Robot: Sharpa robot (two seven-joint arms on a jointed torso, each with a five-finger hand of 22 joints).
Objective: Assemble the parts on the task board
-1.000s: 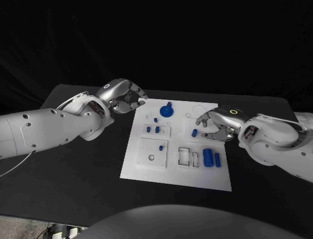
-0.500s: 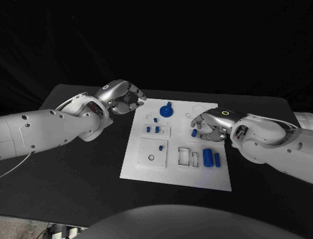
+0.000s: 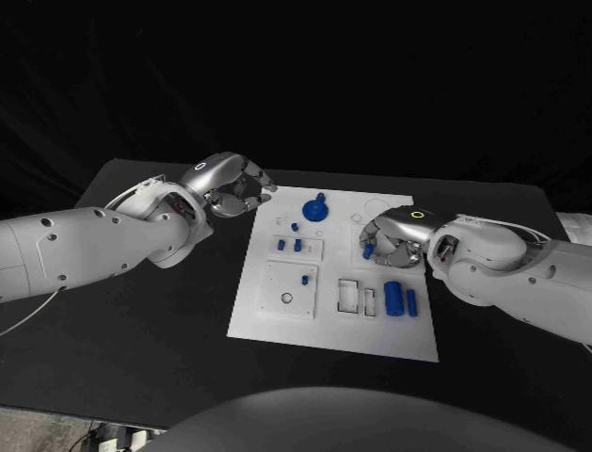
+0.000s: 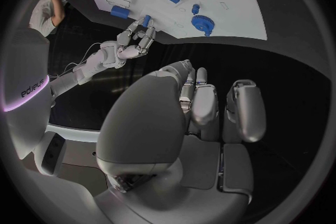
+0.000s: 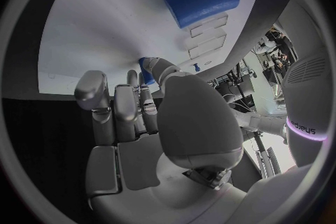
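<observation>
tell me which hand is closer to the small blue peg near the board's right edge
Right. The right hand has its fingers right at the small blue peg; the left hand hovers off the board's far-left corner.

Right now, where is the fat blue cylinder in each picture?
Head view: the fat blue cylinder lies on the task board, near its right edge.
Left wrist view: it lies just past the right hand.
Right wrist view: it lies beyond that hand's fingers.
Shared landmark: the right hand.

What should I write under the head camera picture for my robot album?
Robot's right hand reaches down to a small blue peg on the white board, while its left hand waits, curled, beside the board.
</observation>
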